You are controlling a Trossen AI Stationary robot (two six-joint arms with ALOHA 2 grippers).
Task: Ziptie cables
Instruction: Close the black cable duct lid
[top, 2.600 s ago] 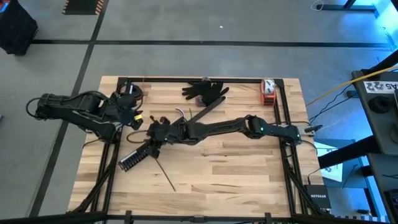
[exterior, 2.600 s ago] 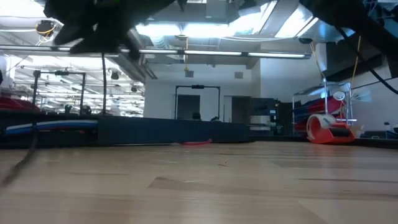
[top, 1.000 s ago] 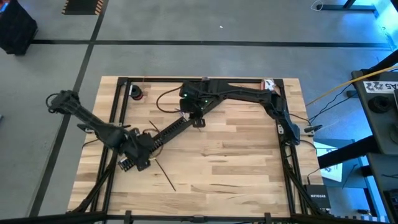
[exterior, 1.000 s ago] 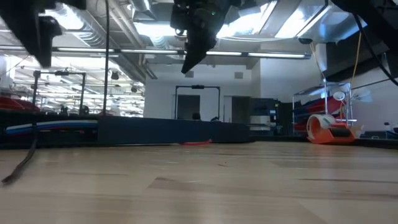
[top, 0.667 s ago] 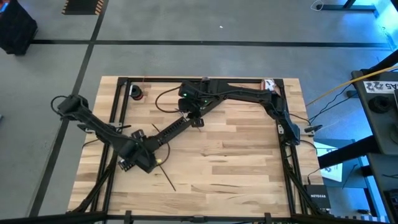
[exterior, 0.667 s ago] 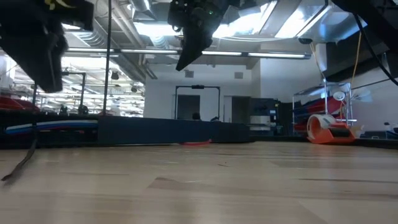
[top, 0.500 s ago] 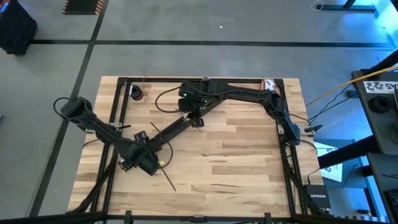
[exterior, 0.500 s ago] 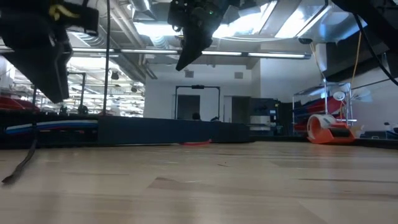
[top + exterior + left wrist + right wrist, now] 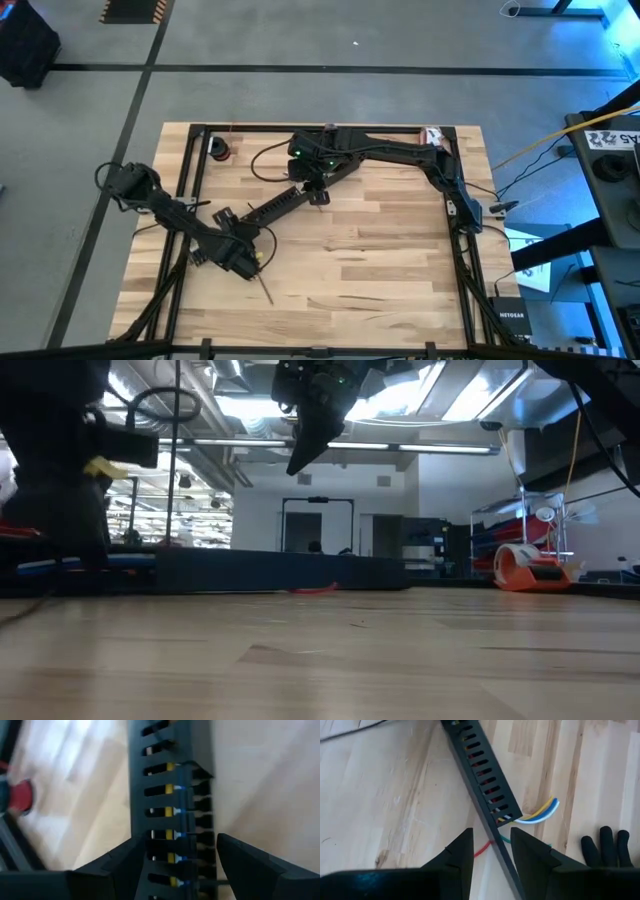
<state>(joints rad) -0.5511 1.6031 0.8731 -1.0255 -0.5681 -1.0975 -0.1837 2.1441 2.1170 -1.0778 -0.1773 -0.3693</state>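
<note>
Ziptie (image 9: pixel 263 287) untouched; left gripper (image 9: pixel 172 855) open, straddling slotted bar (image 9: pixel 170 795)

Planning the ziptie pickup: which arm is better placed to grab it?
Left. The left gripper hangs right beside the ziptie at the table's near left, while the right gripper is farther back over the slotted bar.

The left tool (image 9: pixel 243 262) covers the near end of the slotted black bar (image 9: pixel 275 205) in the high view, and only the tip of the ziptie (image 9: pixel 266 294) pokes out from under it. In the left wrist view the bar (image 9: pixel 172 795) is blurred and cut off at both ends. The right wrist view shows only short wire ends (image 9: pixel 540 813) emerging from the bar; the rest of the cables is hidden inside. A black glove (image 9: pixel 606 851) is cropped at that picture's edge.
</note>
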